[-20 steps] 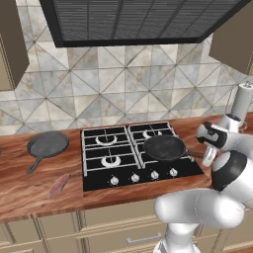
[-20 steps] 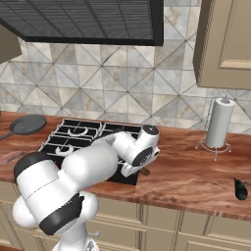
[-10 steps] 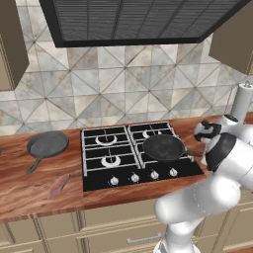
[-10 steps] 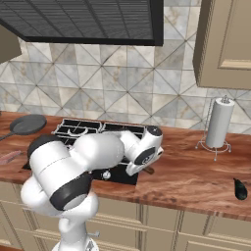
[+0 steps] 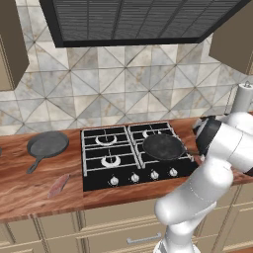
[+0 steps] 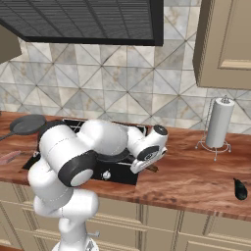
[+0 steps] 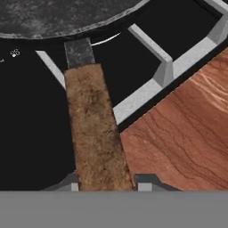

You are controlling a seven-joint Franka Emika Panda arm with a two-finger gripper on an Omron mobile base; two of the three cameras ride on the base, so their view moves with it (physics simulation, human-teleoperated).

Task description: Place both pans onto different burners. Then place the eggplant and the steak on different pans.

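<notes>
The dark pan [image 5: 163, 147] sits on the cooktop's [image 5: 99, 178] front right burner. The hand [image 7: 106, 185] straddles its brown handle [image 7: 95, 133], fingertips slightly spread beside it. Grey pan [image 5: 47, 145] and steak [image 5: 58, 185] lie on the counter's [image 5: 29, 197] left; eggplant [image 6: 240, 188] near its right edge.

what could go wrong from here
1. The dark pan sits on the front right burner with its brown handle between the gripper fingertips; pulling away crookedly could drag the pan off centre.
2. The grey pan lies on the counter left of the cooktop, near the steak; reaching for it could knock the steak.
</notes>
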